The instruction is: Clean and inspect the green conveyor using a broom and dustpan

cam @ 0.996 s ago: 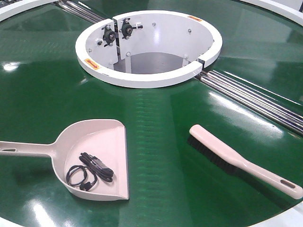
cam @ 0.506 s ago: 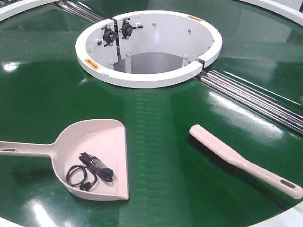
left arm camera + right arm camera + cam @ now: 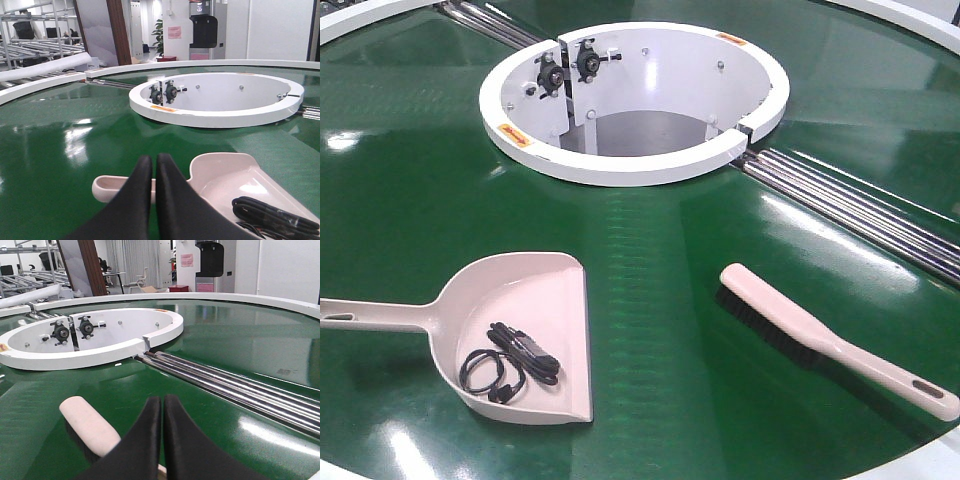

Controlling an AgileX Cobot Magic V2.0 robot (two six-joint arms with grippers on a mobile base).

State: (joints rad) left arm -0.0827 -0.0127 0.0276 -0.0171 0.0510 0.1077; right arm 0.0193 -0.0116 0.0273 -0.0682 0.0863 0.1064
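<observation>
1. Left gripper (image 3: 154, 167): black jaws pressed together, holding nothing, above the dustpan handle. Right gripper (image 3: 162, 407): jaws likewise closed and empty, over the broom.
2. Glossy dark-green round conveyor (image 3: 410, 210) carries a white ring rim (image 3: 630, 165) and steel rods (image 3: 860, 210).
3. Pale beige-pink plastic dustpan (image 3: 535, 300) lies front-left, containing a coiled black cable (image 3: 510, 362).
4. Pale beige-pink, black-bristled broom (image 3: 820, 335) lies front-right, well apart.

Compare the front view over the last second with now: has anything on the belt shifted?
Nothing visibly changed. The dustpan, with the black cable lying in it, and the broom lie where they were on the green conveyor; no claw appears in the front view.
</observation>
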